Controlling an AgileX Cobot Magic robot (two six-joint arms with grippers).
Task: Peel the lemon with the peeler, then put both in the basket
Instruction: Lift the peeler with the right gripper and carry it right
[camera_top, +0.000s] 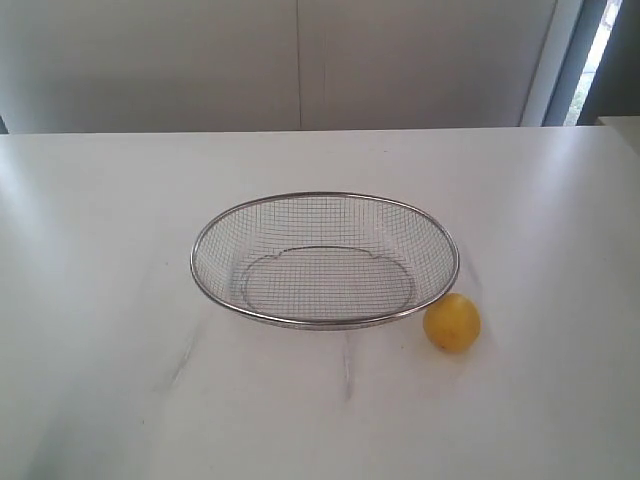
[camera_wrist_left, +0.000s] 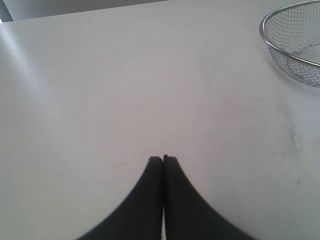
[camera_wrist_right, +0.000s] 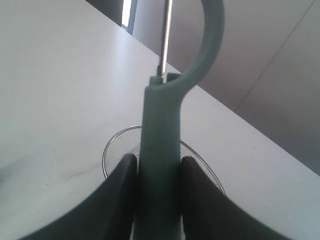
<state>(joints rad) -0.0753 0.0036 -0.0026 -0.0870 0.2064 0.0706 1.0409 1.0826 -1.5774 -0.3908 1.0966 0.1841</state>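
A silver wire-mesh basket (camera_top: 325, 320) stands in the middle of the white table. The yellow lemon (camera_top: 452, 322) lies on the table just outside its near right rim. Neither arm shows in the exterior view. In the right wrist view my right gripper (camera_wrist_right: 158, 162) is shut on the pale teal handle of the peeler (camera_wrist_right: 161, 125), whose curved head and metal blade point away from the jaws; the basket (camera_wrist_right: 112, 145) lies behind it. My left gripper (camera_wrist_left: 163, 160) is shut and holds nothing, over bare table, with the basket's rim (camera_wrist_left: 272, 47) off to one side.
The table (camera_top: 100, 300) is white, with a pale wall behind it and a window strip (camera_top: 600, 50) at the far right. Faint scuff marks (camera_top: 185, 360) cross the table in front of the basket.
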